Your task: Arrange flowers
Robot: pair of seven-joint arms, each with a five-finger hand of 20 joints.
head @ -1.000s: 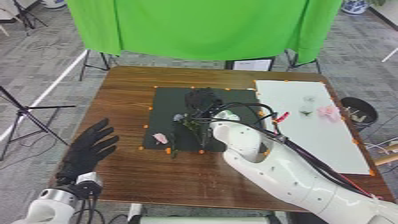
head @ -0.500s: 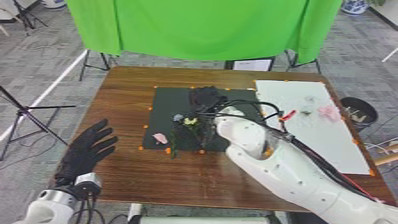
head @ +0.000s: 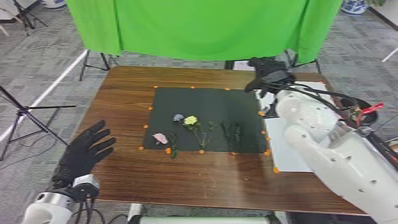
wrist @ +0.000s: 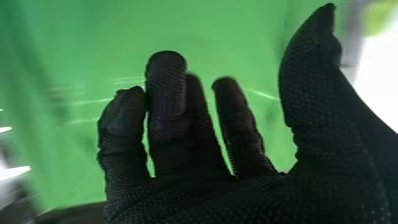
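Observation:
On the black mat [head: 200, 96] lie a pink flower [head: 160, 138], a small bluish-grey flower [head: 178, 117] and a yellow flower [head: 190, 120] with green stems, with more dark green stems [head: 232, 136] to their right. My right hand [head: 268, 70] is over the far right part of the table, above the top of the white sheet [head: 290, 150], away from the flowers. In the right wrist view the right hand [wrist: 204, 190] has its fingers extended and holds nothing. My left hand [head: 82, 152] rests open near the table's left edge.
The brown table [head: 178, 180] carries the mat and sheet, both edged with orange markers. A dark bin [head: 357, 104] stands on the floor beyond the right edge, partly behind the right arm. A green cloth [head: 204, 30] hangs behind the table.
The right hand has moved from above the mat toward the far right, uncovering the yellow flower and the stems. The left hand has hardly moved.

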